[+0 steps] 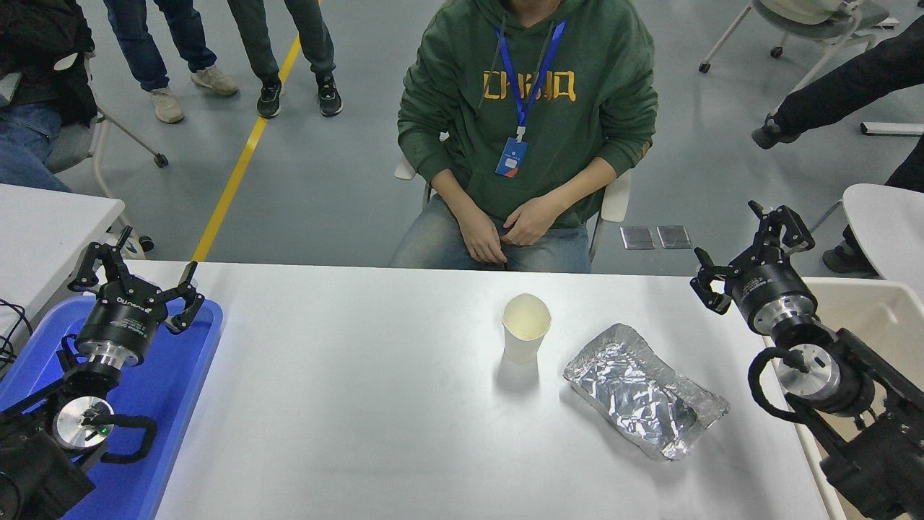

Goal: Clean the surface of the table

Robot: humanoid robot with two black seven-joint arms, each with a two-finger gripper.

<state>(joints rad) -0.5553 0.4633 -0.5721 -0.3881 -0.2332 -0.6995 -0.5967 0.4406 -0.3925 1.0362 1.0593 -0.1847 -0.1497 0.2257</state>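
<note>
The table [361, 404] stretched white and wide before the robot. A paper cup [526, 326] stood upright near its middle; just right of the cup lay a crumpled foil tray [642, 390]. Far left of the cup, the left gripper [137, 278] hung over a blue tray [173, 390], fingers spread. Right of the cup, the right gripper [751, 249] hovered, fingers apart, by a beige bin [881, 318]. A person [527, 108] sat behind the cup.

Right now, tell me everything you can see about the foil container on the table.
The foil container is a shallow, roughly rectangular tray of crinkled silver aluminium foil with a raised, dented rim. It looks empty and somewhat crushed. It lies flat on the white table surface, turned diagonally, to the right of the paper cup without touching it. Nothing holds it; the right gripper hangs apart from it.
</note>
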